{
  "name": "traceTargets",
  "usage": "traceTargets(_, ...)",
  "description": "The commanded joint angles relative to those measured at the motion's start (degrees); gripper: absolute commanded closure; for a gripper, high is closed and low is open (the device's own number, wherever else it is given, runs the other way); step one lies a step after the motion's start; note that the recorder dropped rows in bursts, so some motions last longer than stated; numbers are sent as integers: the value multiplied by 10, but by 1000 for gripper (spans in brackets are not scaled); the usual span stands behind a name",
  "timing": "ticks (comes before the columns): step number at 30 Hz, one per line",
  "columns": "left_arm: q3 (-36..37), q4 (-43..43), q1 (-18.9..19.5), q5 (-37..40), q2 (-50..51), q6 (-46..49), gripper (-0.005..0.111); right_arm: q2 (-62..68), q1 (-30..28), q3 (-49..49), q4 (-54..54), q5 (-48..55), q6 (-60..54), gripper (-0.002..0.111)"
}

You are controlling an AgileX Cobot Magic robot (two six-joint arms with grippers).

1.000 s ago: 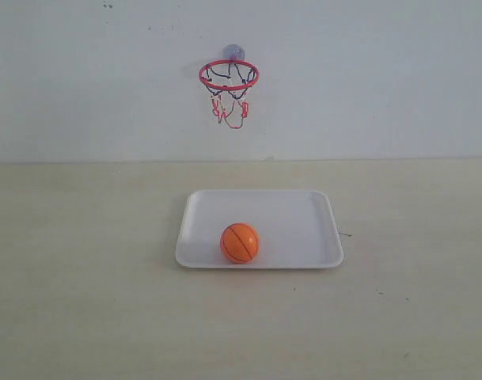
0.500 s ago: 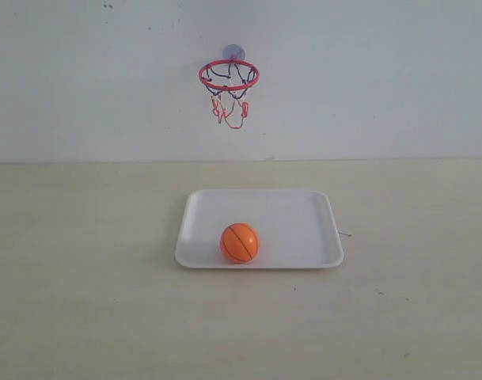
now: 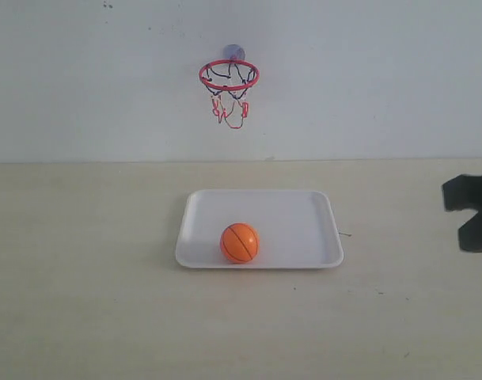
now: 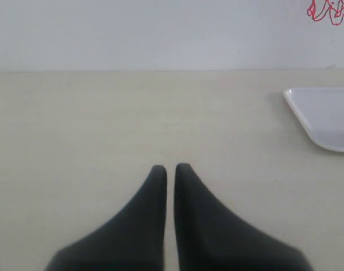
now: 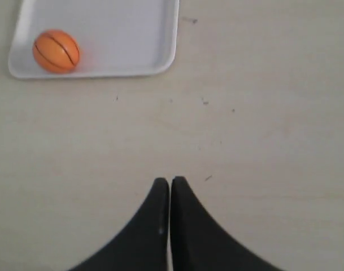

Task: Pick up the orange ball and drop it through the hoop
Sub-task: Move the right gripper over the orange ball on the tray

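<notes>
Right fingers: the black tapered fingers of the right gripper [image 5: 170,183] are pressed tip to tip and hold nothing, over the pale wooden table [image 3: 82,277].
Left fingers: the left gripper [image 4: 170,169], the same black pair, shows only a thin slit between its fingers, with nothing in it.
Right arm's place: it is a dark shape at the right edge of the exterior view, well apart from the tray.
Ball: the small glossy orange ball with thin dark seams [image 3: 240,242] rests in the shallow white rectangular plastic tray [image 3: 304,206], near the tray's front rim and left of its middle, untouched.
Handling: it is probably light and hard-skinned. The gloss suggests it is slippery, and a round ball on a smooth tray is likely to roll if nudged.
Where to hold: the fingers would have to open wider than the ball, come straight down, and close across its widest part, since a grip above or below that could squeeze it out.
Hoop: the red-ringed miniature hoop with a dark and red string net [image 3: 229,75] hangs on the white wall [image 3: 383,79] by a suction cup, behind and above the tray.
</notes>
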Motion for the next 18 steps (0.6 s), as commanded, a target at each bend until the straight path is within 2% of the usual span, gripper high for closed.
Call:
traceTargets(1,2,-4,-5,-2,-1,-1,103,85,-2,-6,116,8,-150,108)
traceTargets(5,2,-4,-5,-2,-1,-1,103,144,18,-15,251,10,-289,106)
traceTargets(7,2,-4,-5,-2,-1,-1,103,177,49,-36,293,17,-331,97)
traceTargets(9,2,-4,-5,-2,-1,-1,103,208,80,-66,297,11,-331,84)
traceTargets(13,2,-4,-5,-2,-1,-1,103,276,132,-148,294,-23,-325,45)
traceTargets(14,2,-4,-5,-2,-1,-1,103,291,141,-172,291,-36,-321,40)
traceTargets(18,2,-4,-5,-2,-1,-1,103,354,166,-259,275,-66,-276,38)
